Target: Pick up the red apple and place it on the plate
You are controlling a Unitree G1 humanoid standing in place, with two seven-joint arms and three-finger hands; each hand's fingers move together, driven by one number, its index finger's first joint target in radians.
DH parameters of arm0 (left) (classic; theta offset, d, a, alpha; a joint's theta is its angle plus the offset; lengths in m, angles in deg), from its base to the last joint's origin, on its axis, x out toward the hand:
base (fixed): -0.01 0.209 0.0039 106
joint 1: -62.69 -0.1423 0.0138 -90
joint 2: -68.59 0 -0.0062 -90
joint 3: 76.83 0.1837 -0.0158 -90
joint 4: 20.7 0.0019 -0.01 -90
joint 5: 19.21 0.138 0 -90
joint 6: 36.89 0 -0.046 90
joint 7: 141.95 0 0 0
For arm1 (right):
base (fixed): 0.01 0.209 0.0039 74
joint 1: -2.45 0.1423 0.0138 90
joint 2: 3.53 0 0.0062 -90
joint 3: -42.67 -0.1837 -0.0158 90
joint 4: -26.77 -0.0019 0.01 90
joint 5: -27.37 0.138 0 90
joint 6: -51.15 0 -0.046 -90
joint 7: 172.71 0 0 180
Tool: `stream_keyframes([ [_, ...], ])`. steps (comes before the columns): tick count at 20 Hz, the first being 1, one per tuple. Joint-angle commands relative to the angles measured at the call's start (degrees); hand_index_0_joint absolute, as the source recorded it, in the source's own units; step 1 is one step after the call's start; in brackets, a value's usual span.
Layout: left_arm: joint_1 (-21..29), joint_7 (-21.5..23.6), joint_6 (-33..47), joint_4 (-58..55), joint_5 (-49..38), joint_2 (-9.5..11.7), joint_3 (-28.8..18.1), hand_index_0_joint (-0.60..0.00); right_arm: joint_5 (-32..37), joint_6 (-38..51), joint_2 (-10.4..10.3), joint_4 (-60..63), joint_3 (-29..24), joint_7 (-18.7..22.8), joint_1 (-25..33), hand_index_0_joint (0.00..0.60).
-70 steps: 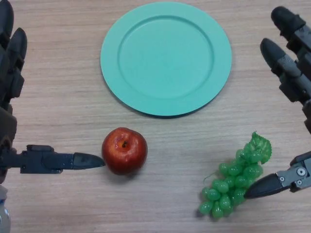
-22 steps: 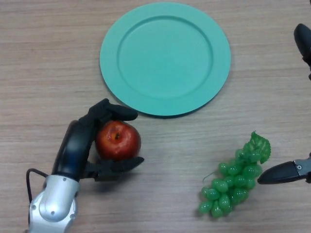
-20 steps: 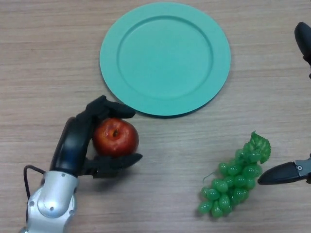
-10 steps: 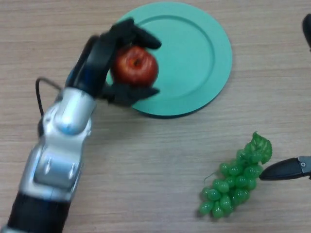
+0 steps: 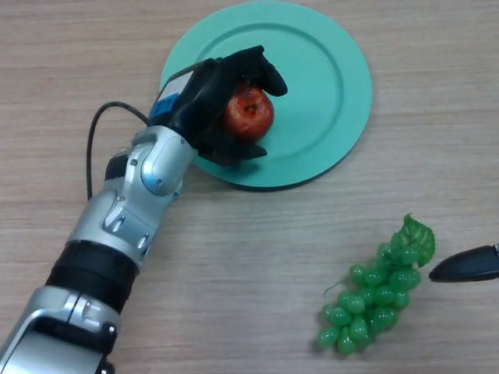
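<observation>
My left hand (image 5: 209, 101) has its fingers and thumb curled round the red apple (image 5: 249, 115). Hand and apple are over the left part of the round green plate (image 5: 327, 70). Whether the apple touches the plate I cannot tell. The silver left forearm stretches up from the bottom left corner. Of my right hand (image 5: 466, 266) only a dark fingertip shows at the right edge, just right of the grapes.
A bunch of green grapes (image 5: 376, 292) with a leaf lies on the wooden table (image 5: 234, 265) at the lower right, below the plate.
My left hand closed on the apple where it lay below the plate, then carried it up and to the right over the plate. The right hand has drawn back toward the right edge.
</observation>
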Motion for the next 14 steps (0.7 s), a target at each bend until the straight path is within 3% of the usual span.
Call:
stream_keyframes([
  [1, 2.4, 0.0, -2.3, -4.1, -6.0, 0.9, -1.5, -0.6, 1.1, 7.6, 1.4, -2.0, -3.8, 0.0, 0.3, 0.0],
  [3, 2.1, 0.2, -2.9, -5.0, -6.8, 0.9, -1.9, -0.4, 1.0, 7.3, 1.6, -2.0, -3.9, 0.0, 0.5, 0.0],
  [6, -2.1, -1.6, -6.4, -15.6, -4.9, 1.0, -6.3, 0.0, -0.2, 6.3, 2.2, -1.5, -2.9, -0.3, 1.6, 0.0],
  [10, -12.9, -11.4, -12.1, -37.4, -5.6, 1.5, -8.0, 0.0, -0.1, 3.6, 3.0, -2.5, -1.2, -1.1, 3.4, 0.0],
  [14, -20.7, -15.6, -22.3, -58.2, -13.3, 3.1, -12.0, 0.0, 0.2, 2.8, 3.1, -2.0, -0.3, -1.3, 4.6, 0.0],
])
